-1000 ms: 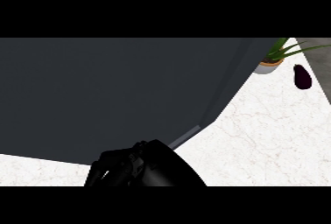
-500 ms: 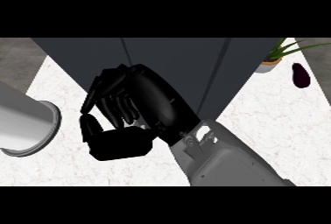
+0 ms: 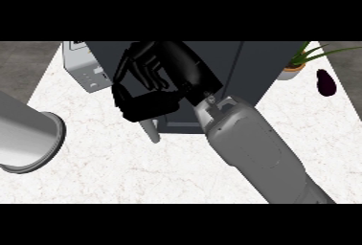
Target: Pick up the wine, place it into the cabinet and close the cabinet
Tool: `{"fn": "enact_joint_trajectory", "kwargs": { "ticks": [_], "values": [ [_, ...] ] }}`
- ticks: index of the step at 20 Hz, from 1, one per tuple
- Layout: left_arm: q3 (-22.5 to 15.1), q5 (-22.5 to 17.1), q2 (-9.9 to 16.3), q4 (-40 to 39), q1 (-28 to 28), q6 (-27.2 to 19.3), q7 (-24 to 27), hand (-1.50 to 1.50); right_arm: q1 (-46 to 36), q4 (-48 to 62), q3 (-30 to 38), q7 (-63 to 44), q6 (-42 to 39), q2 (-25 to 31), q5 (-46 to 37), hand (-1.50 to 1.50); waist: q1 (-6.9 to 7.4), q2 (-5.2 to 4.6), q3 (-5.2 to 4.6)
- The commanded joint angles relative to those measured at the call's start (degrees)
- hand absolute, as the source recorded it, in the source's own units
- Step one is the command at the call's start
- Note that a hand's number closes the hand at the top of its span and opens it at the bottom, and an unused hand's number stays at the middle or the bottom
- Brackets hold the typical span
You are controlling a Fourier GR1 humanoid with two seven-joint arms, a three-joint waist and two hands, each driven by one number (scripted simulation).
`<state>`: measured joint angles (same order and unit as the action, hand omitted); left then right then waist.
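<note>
The right hand (image 3: 159, 79) is hovering against the dark cabinet (image 3: 212, 62), fingers (image 3: 134, 72) loosely curled around nothing visible. The wine is showing nowhere. It risks knocking the door handle (image 3: 151, 131).

The robot's right grey forearm (image 3: 258, 153) comes in from the lower right edge and slants up toward the middle of the view, its wrist bent leftward. At its end the black right hand (image 3: 159, 76) shows its back (palm side hidden), fingers (image 3: 134, 64) curled downward and thumb (image 3: 145, 107) tucked beneath them. A grey cylinder stands at the left edge.
</note>
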<state>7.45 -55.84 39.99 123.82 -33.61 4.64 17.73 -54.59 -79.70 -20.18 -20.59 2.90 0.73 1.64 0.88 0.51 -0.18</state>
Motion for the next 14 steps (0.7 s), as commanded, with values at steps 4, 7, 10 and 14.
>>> {"fn": "enact_joint_trajectory", "kwargs": {
  "ticks": [4,7,10,14],
  "values": [
    [-7.3,4.6,-3.8,1.8,6.5,-7.6,-3.3,-1.5,-4.3,10.7,6.6,4.2,-2.0,4.1,-1.3,1.5,-0.59,-0.97,0.2],
    [-7.8,6.8,-3.7,-2.2,8.9,-5.7,-2.1,-1.5,-4.3,14.5,8.0,8.5,-3.3,6.0,-1.3,1.5,-0.47,-1.41,0.13],
    [-8.6,6.8,-5.0,-3.8,11.1,-7.2,-2.2,-1.5,-4.0,14.6,8.2,9.7,-4.2,7.7,-1.4,1.5,-1.14,-1.43,0.1],
    [-12.9,10.7,-7.2,-3.1,13.5,-11.3,-2.7,-1.5,-5.1,16.1,9.3,11.0,-5.3,7.8,-0.1,1.5,-1.52,-1.56,0.17]
  ]
}}
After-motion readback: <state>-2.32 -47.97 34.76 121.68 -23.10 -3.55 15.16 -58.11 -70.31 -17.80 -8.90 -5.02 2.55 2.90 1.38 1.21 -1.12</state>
